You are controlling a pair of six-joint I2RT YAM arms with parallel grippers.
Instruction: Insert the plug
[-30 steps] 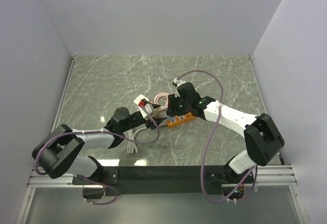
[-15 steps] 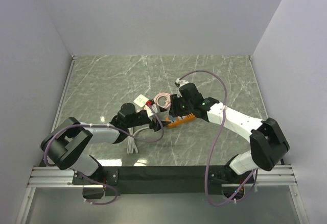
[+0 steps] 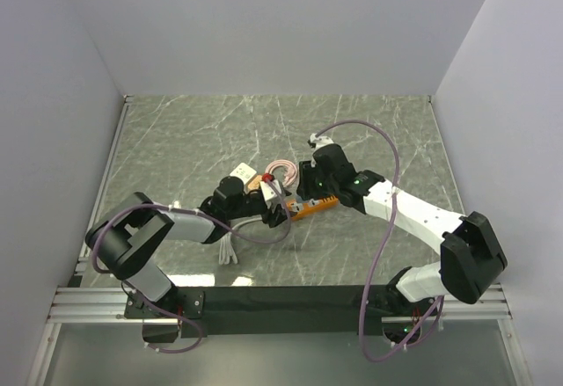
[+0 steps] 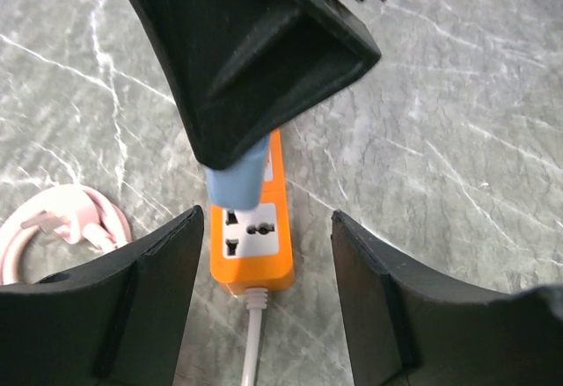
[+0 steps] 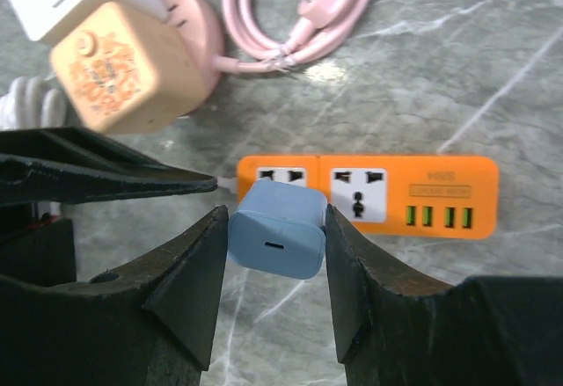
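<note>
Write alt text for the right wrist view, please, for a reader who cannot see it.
The right hand holds a blue charger over the socket end of an orange power strip on a marble table. A coiled pink cable and a peach cube lie beyond.

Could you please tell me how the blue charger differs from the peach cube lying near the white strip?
The blue charger is gripped in the right pincer over the orange strip; the peach cube sits unheld by the pink cable. The charger's face is plain with one slot; the cube's bears a printed pattern. Both are rounded blocks.
</note>
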